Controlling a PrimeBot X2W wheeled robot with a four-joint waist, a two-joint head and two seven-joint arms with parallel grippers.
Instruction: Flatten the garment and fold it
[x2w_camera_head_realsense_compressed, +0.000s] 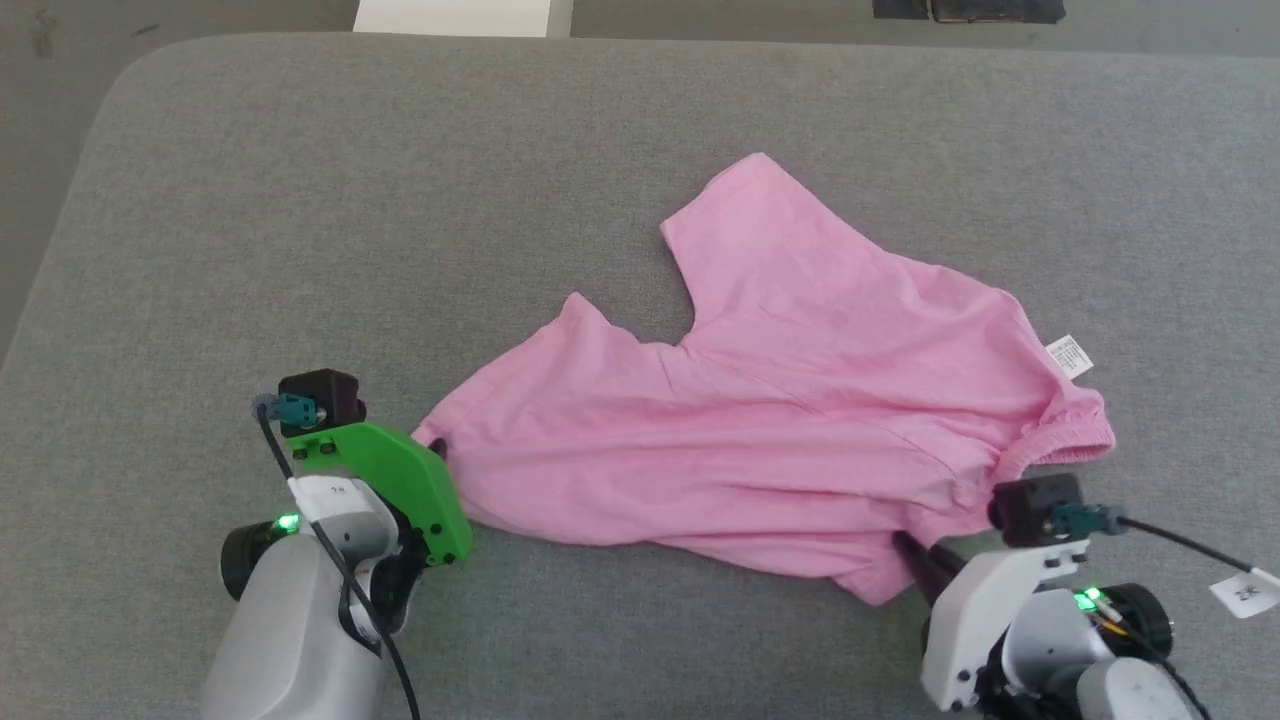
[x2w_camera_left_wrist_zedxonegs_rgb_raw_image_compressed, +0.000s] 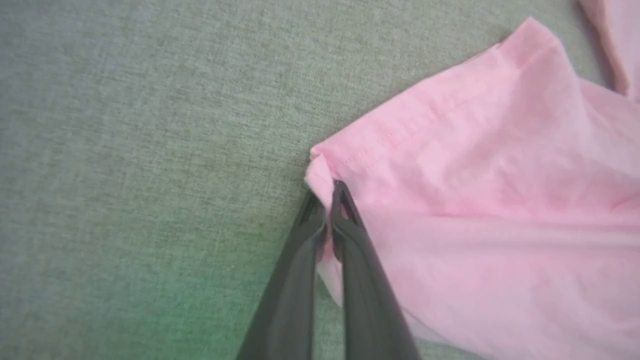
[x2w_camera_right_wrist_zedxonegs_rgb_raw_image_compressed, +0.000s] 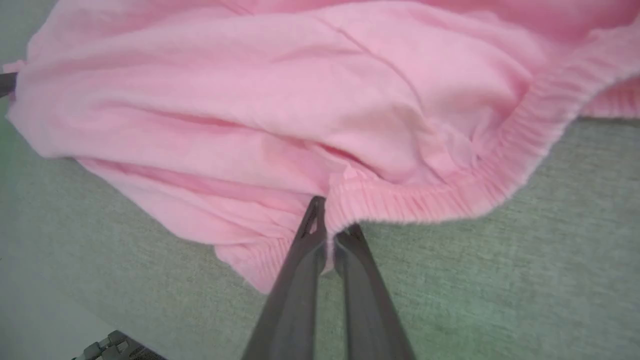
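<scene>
Clamped shut on a hemmed corner of the garment (x2w_camera_head_realsense_compressed: 760, 400) is the left tool (x2w_camera_left_wrist_zedxonegs_rgb_raw_image_compressed: 327, 197); the right tool (x2w_camera_right_wrist_zedxonegs_rgb_raw_image_compressed: 332, 217) pinches its ribbed elastic edge. Between them it lies rumpled on the grey cloth-covered desk (x2w_camera_head_realsense_compressed: 400, 200), white label (x2w_camera_head_realsense_compressed: 1070, 357) at its right edge.

Pink soft cloth garment (x2w_camera_head_realsense_compressed: 760, 420): matt fine knit, waistband ribbed. Small white label (x2w_camera_head_realsense_compressed: 1070, 357): smooth, papery. Grey padded bench (x2w_camera_head_realsense_compressed: 400, 200): coarse woven cloth, matt. My left claw (x2w_camera_left_wrist_zedxonegs_rgb_raw_image_compressed: 327, 200), right claw (x2w_camera_right_wrist_zedxonegs_rgb_raw_image_compressed: 330, 230): dark matt plastic. My green wrist bracket (x2w_camera_head_realsense_compressed: 400, 480): smooth plastic, slight sheen.
</scene>
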